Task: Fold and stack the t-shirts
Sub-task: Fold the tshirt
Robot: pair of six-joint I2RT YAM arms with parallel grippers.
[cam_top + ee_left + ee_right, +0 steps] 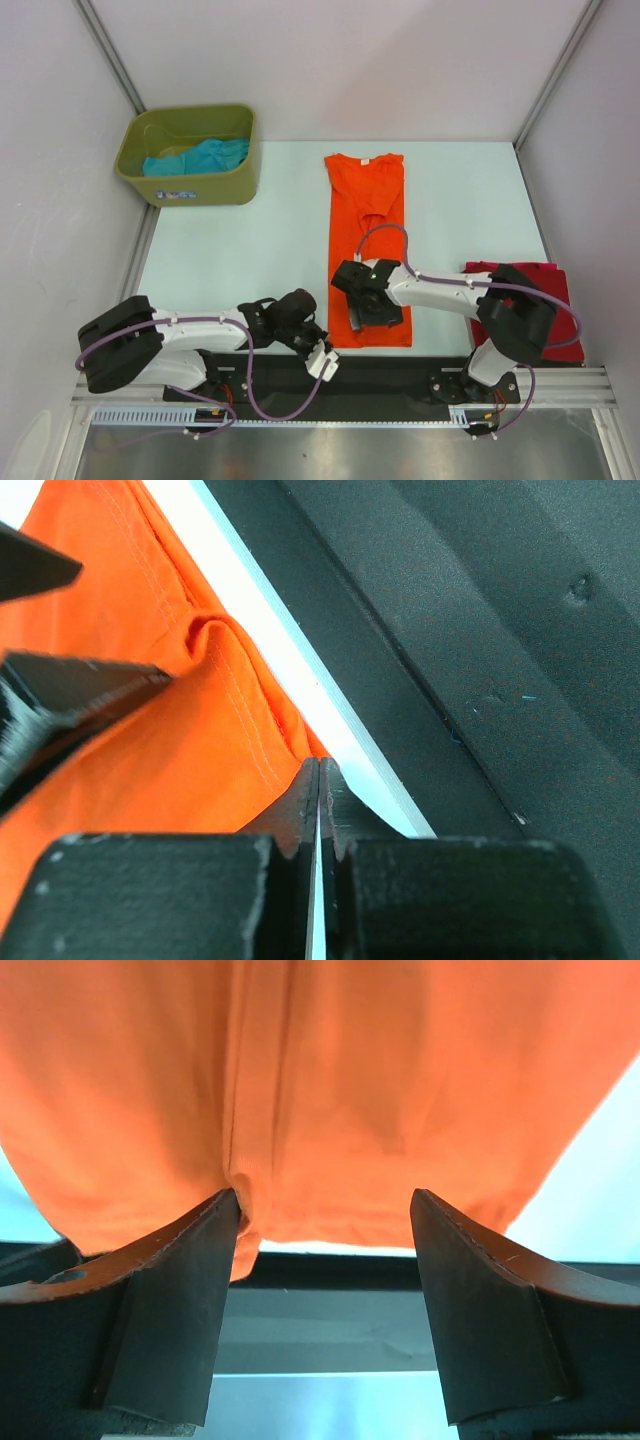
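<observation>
Folded into a narrow strip, the orange t-shirt (pixel 367 215) lies mid-table. The olive-green bin (pixel 220 186), far left, holds the teal t-shirt (pixel 205 155). The dark red t-shirt (pixel 549 273) lies near right. The right gripper (pixel 325 1200) gapes wide over the orange hem; the left gripper (pixel 318 770) is closed at its corner.

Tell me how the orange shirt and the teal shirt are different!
The orange shirt lies flat on the table; the teal shirt is crumpled in the green bin. The orange shirt makes a long strip; the teal shirt is a bunched heap. Both are plain cloth.
</observation>
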